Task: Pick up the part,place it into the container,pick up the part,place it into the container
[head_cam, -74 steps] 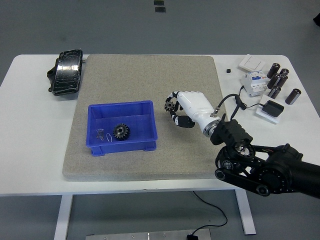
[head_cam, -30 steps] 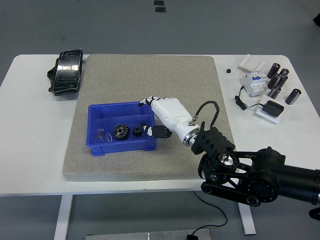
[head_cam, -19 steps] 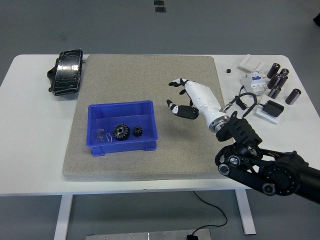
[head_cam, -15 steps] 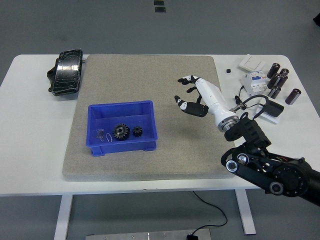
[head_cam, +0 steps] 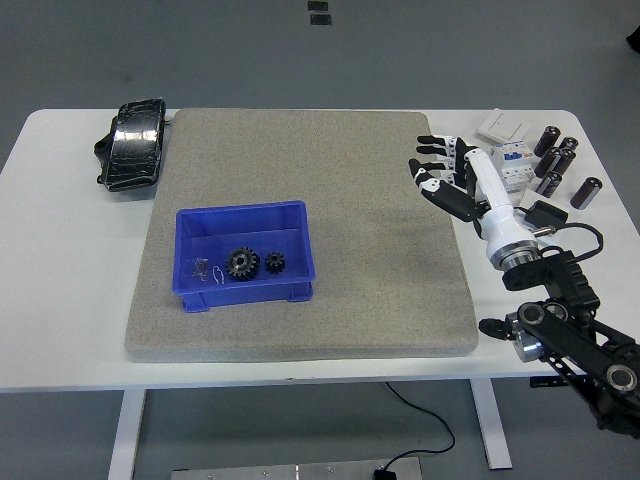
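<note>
Right hand [head_cam: 447, 172] over the mat's right edge, fingers spread, holding nothing. Blue container [head_cam: 244, 254] sits on the left half of the grey mat [head_cam: 300, 160]; large gear [head_cam: 241, 263] and small gear [head_cam: 275, 263] lie side by side in its front compartment, beside small metal bits [head_cam: 206, 271]. Mat bare between container and hand. Cylinders [head_cam: 556, 160], breaker [head_cam: 505, 165] crowd the table's [head_cam: 60, 280] right edge; black pouch [head_cam: 132, 144] far left.
</note>
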### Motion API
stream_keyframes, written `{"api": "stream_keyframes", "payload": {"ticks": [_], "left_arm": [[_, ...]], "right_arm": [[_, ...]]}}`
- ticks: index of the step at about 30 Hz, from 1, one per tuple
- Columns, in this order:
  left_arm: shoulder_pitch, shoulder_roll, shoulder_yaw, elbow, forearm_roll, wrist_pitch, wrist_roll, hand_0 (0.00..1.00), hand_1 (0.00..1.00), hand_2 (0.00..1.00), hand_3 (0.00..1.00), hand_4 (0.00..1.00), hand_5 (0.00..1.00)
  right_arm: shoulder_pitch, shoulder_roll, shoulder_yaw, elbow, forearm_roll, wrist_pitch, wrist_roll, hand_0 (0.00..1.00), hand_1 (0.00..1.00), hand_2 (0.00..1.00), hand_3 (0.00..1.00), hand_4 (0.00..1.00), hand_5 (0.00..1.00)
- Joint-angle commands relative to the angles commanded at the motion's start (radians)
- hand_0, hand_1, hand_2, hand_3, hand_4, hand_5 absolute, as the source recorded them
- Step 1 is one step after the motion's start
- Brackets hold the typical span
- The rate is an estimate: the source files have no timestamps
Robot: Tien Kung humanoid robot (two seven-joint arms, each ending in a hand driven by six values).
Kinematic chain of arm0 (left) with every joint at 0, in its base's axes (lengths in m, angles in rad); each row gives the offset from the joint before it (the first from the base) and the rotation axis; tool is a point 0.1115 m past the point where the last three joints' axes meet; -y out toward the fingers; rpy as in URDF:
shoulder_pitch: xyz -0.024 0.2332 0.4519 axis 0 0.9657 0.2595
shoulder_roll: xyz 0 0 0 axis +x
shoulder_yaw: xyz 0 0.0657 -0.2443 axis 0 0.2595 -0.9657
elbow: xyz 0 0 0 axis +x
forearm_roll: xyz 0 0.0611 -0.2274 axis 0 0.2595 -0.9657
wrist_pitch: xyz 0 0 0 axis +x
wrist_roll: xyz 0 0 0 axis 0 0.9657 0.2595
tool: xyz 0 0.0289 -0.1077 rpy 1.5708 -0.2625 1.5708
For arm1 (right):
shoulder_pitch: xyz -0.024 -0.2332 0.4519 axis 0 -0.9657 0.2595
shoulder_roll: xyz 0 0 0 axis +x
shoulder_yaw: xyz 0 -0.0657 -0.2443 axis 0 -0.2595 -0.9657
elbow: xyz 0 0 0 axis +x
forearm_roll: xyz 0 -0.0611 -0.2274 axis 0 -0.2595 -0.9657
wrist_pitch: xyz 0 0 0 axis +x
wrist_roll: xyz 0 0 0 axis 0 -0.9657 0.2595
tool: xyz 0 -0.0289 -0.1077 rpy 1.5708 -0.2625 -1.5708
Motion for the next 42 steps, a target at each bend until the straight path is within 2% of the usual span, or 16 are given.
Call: {"api": "stream_keyframes", "payload": {"ticks": [7, 10, 21, 27, 28, 31, 42], "left_arm": [[0.000, -0.001, -0.002, -0.001, 0.003, 0.000, 0.001, 0.680, 0.664, 0.606, 0.553, 0.533, 0.519], [0.000, -0.002, -0.005, -0.002, 0.009, 0.000, 0.003, 0.680, 0.664, 0.606, 0.553, 0.533, 0.517], [0.002, -0.001, -0.019, -0.010, 0.026, 0.001, 0.008, 0.680, 0.664, 0.606, 0.553, 0.532, 0.517], [-0.003, 0.005, -0.031, -0.012, 0.035, 0.000, 0.009, 0.680, 0.665, 0.606, 0.553, 0.532, 0.517], [-0.004, 0.006, -0.032, -0.012, 0.037, -0.001, 0.009, 0.680, 0.664, 0.605, 0.554, 0.532, 0.517], [-0.012, 0.010, -0.037, -0.012, 0.046, -0.005, 0.010, 0.680, 0.664, 0.605, 0.554, 0.532, 0.517], [-0.044, 0.045, -0.085, -0.012, 0.124, -0.029, 0.031, 0.680, 0.664, 0.605, 0.554, 0.531, 0.517]], "right_arm": [[-0.020, 0.002, 0.046, -0.007, 0.153, 0.005, 0.037, 0.488, 0.597, 0.697, 0.685, 0.682, 0.290], [-0.023, 0.003, 0.060, -0.002, 0.173, 0.003, 0.040, 0.488, 0.600, 0.695, 0.684, 0.680, 0.287], [-0.053, -0.003, 0.186, 0.061, 0.137, -0.017, 0.041, 0.488, 0.602, 0.697, 0.684, 0.676, 0.275], [-0.076, -0.003, 0.247, 0.074, 0.104, -0.030, 0.036, 0.488, 0.606, 0.697, 0.683, 0.677, 0.284], [-0.081, -0.002, 0.257, 0.077, 0.099, -0.032, 0.035, 0.487, 0.608, 0.696, 0.683, 0.702, 0.332], [-0.103, -0.001, 0.302, 0.091, 0.082, -0.038, 0.034, 0.487, 0.608, 0.696, 0.683, 0.702, 0.332], [-0.217, -0.010, 0.463, 0.164, 0.052, -0.046, 0.028, 0.488, 0.602, 0.695, 0.683, 0.704, 0.340]]}}
